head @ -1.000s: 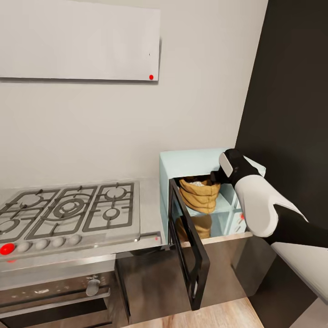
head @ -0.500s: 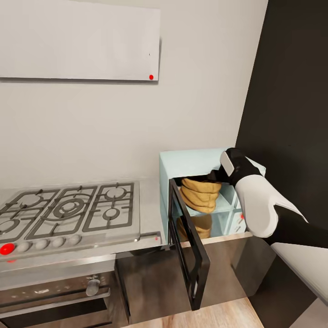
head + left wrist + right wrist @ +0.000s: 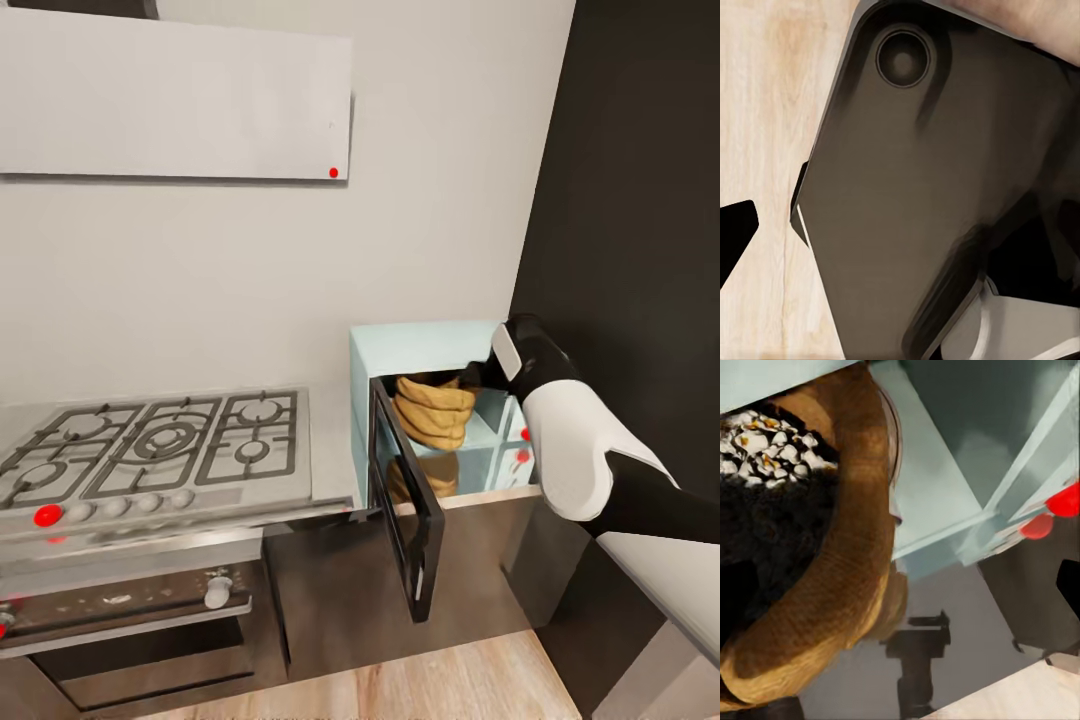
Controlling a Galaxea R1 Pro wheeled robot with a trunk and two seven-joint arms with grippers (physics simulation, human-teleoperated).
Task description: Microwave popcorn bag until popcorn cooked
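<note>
One crumpled golden-tan paper popcorn bag point(image 3: 433, 410) sits in the open mint-blue microwave point(image 3: 420, 350) on the grey desk, the right hand point(image 3: 478, 375) at its rolled rim, grip hidden; light and crushable, best pinched at the rim, I reckon.

The smooth pale grey countertop point(image 3: 335, 440) over dark cabinet fronts carries a steel gas hob with black grates point(image 3: 150, 450). Just beside the hob stands a small boxy pale mint-blue microwave point(image 3: 420, 345), its dark door swung open
</note>
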